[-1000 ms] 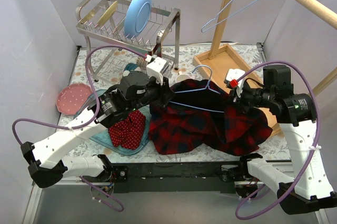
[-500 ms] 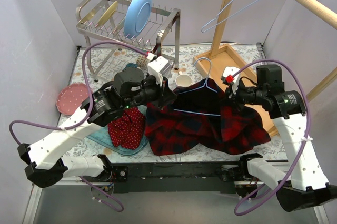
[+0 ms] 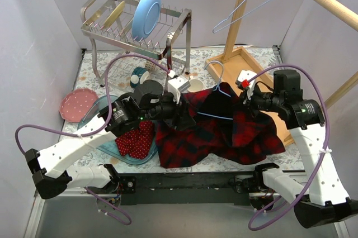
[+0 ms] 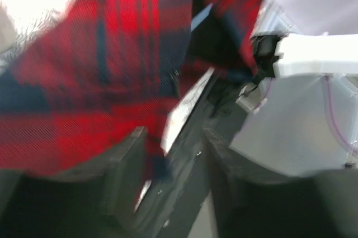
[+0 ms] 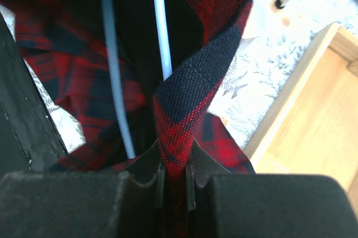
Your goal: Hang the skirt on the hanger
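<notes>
Right jaws pinched red-and-navy plaid cloth (image 5: 190,81) draped over pale-blue wire hanger (image 5: 161,25); left jaws' state unclear. Plaid cloth is the skirt being hung, not the red polka-dotted cloth.

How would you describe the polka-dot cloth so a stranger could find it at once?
Start at the metal dish rack at the back left, then come toward the near edge. There the cloth lies bunched on a pale blue tray: bright red with white dots, smaller than the dark plaid garment beside it.
</notes>
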Robot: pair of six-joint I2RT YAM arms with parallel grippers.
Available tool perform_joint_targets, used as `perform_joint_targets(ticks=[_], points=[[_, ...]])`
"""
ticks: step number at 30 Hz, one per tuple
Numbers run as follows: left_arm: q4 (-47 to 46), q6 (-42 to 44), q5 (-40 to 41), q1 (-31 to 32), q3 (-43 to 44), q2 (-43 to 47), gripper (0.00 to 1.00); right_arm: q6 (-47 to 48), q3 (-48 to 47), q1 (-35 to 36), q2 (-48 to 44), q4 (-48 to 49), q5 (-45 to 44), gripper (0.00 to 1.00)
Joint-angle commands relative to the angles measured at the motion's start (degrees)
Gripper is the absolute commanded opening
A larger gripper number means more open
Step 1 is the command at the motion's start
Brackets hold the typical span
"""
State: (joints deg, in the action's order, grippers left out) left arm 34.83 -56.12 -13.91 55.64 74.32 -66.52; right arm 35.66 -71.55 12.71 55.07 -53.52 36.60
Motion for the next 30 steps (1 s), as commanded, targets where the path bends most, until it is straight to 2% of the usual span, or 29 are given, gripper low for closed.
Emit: perform_joint_targets(ticks=[1,2,3,6,12,16,21,25,28,30], points=[[2.6,0.22,3.71,0.44,-1.9,1.91,0.63,-0.42,-3.86,-0.76,-3.82,5.36,3.47,0.01],[2.7,0.57,4.5,0.52,-1.55,2.7,0.75,1.67,-4.04,-0.67,-4.35,4.66,4.26,0.01],[3.05,2.05,5.38,0.44,-0.86,3.58,0.78,3.35,-4.21,-0.67,-4.53,2.65,6.01,0.01],[4.37,5.56,8.27,0.44,3.62,7.71,0.98,7.99,-4.47,-0.76,-5.76,0.35,8.03,0.01],[6.56,14.79,11.98,0.44,7.15,11.24,0.98,11.45,-6.32,-0.67,-6.11,-4.31,11.03,0.01],[10.34,21.83,8.74,0.44,5.4,8.61,0.98,13.29,-7.2,-0.67,-6.2,-5.98,12.44,0.01],[8.42,26.41,3.28,0.44,3.99,4.65,0.98,15.14,-8.34,-0.76,-5.94,-9.59,14.63,0.01],[7.71,29.22,1.35,0.44,6.87,-1.57,0.95,17.33,-8.26,-0.76,-5.68,-12.05,17.62,0.01],[9.46,30.63,-1.2,0.44,9.16,-6.23,0.86,18.57,-7.99,-0.67,-4.8,-13.72,19.65,0.01],[11.13,31.15,-3.65,0.44,10.22,-8.09,0.59,18.92,-7.38,-0.67,-4.62,-13.72,19.65,0.01]])
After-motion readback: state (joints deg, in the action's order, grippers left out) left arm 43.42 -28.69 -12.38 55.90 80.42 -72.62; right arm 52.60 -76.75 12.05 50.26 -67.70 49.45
